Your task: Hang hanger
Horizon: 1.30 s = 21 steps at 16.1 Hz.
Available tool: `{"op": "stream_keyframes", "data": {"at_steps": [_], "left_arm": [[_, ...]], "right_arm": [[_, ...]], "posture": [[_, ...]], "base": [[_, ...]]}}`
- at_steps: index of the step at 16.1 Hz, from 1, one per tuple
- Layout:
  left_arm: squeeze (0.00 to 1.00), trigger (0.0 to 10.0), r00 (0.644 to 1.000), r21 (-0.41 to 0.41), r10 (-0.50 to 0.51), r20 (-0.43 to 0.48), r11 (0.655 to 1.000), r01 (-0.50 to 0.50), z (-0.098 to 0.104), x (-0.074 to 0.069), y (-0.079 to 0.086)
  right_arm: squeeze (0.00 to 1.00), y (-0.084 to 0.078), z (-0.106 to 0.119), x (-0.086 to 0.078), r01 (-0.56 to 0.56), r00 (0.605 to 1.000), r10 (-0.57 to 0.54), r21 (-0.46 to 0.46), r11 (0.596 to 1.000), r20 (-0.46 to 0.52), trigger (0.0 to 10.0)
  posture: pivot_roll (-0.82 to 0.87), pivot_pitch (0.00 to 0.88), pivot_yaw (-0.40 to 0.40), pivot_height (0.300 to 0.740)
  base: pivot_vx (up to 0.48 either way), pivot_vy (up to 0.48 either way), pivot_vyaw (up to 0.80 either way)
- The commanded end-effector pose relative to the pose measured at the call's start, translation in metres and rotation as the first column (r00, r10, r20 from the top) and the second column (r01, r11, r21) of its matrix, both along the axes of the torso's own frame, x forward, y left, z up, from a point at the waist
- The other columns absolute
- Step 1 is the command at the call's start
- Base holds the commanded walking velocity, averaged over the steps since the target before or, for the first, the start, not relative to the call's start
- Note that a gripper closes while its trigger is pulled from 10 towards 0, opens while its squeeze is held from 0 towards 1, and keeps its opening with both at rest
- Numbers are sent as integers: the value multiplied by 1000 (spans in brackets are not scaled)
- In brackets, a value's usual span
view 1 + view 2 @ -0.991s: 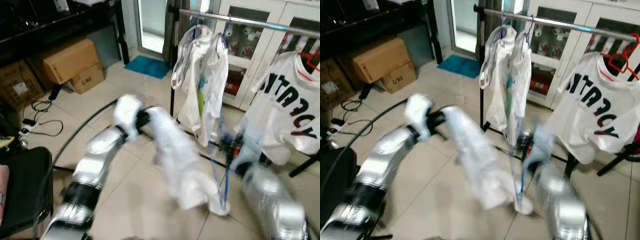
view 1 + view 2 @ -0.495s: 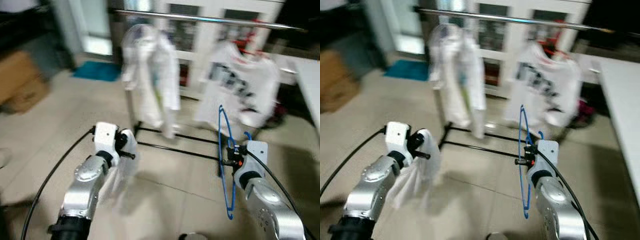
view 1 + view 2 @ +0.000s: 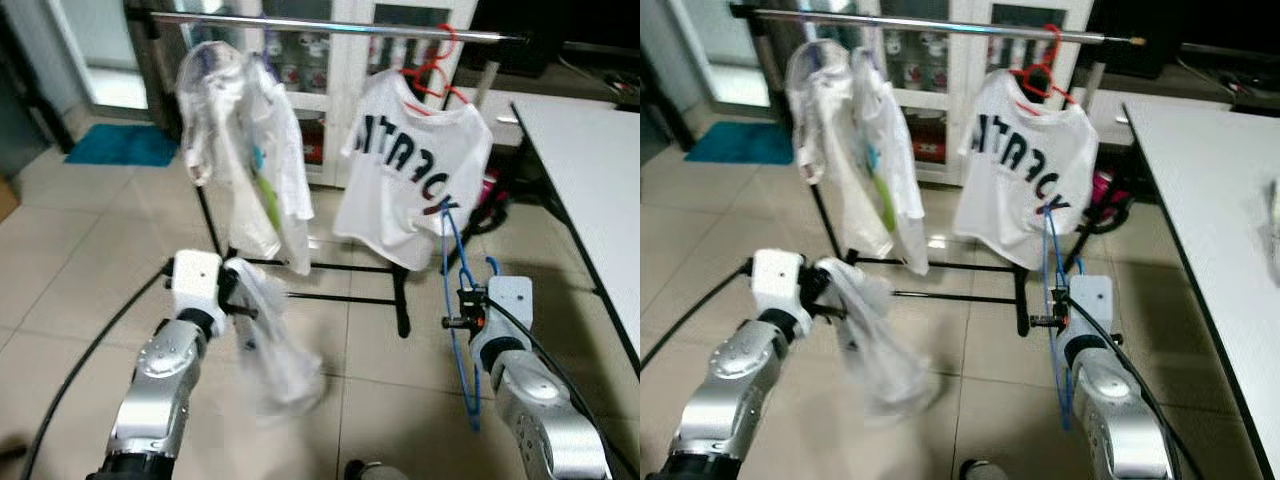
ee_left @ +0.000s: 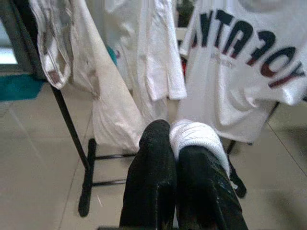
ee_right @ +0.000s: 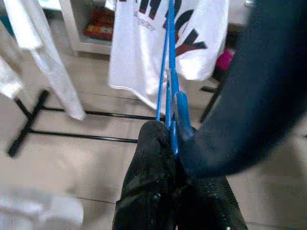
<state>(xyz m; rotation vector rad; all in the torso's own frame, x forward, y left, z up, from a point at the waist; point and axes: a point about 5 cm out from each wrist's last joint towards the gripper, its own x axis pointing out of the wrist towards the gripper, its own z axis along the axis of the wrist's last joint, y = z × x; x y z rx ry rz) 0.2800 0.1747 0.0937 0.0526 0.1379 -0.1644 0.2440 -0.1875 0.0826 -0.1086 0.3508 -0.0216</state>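
My right gripper (image 3: 453, 321) is shut on a thin blue hanger (image 3: 461, 290), held upright at my right side; in the right wrist view its wire (image 5: 170, 91) runs up from between the fingers (image 5: 153, 158). My left gripper (image 3: 242, 303) is shut on a white garment (image 3: 274, 352) that droops toward the floor; the left wrist view shows a fold of the cloth (image 4: 194, 136) pinched at the fingertips. Ahead stands a clothes rack with a metal rail (image 3: 330, 22). A white lettered T-shirt (image 3: 415, 165) hangs from it on a red hanger (image 3: 432, 80), and pale garments (image 3: 245, 150) hang further left.
A white table (image 3: 590, 170) runs along the right side, close to my right arm. The rack's black floor bars (image 3: 345, 296) lie on the tiled floor ahead. Glass-door cabinets (image 3: 300, 70) stand behind the rack. A blue mat (image 3: 120, 145) lies at the far left.
The whole view has swung right and sharpened; the boxes have left the picture and the table has come in. Both grippers keep their hold, and the white garment swings below the left one.
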Motion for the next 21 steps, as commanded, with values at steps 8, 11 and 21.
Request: {"op": "stream_keyframes", "data": {"at_steps": [8,11,21], "left_arm": [[0,10000,993,0,-6,122,1000,6,24,20,-11],[0,10000,993,-6,-64,96,998,65,18,13,-16],[0,10000,990,19,-72,119,997,70,29,3,-18]], "right_arm": [[0,4,24,3,-36,994,36,-9,999,102,10000],[0,10,23,2,-43,995,38,45,998,96,10000],[0,12,31,-1,-95,990,75,172,981,115,10000]], "posture": [[-146,0,42,740],[-146,0,47,740],[-138,0,-27,740]], "base": [[0,0,-800],[0,0,-800],[0,0,-800]]}}
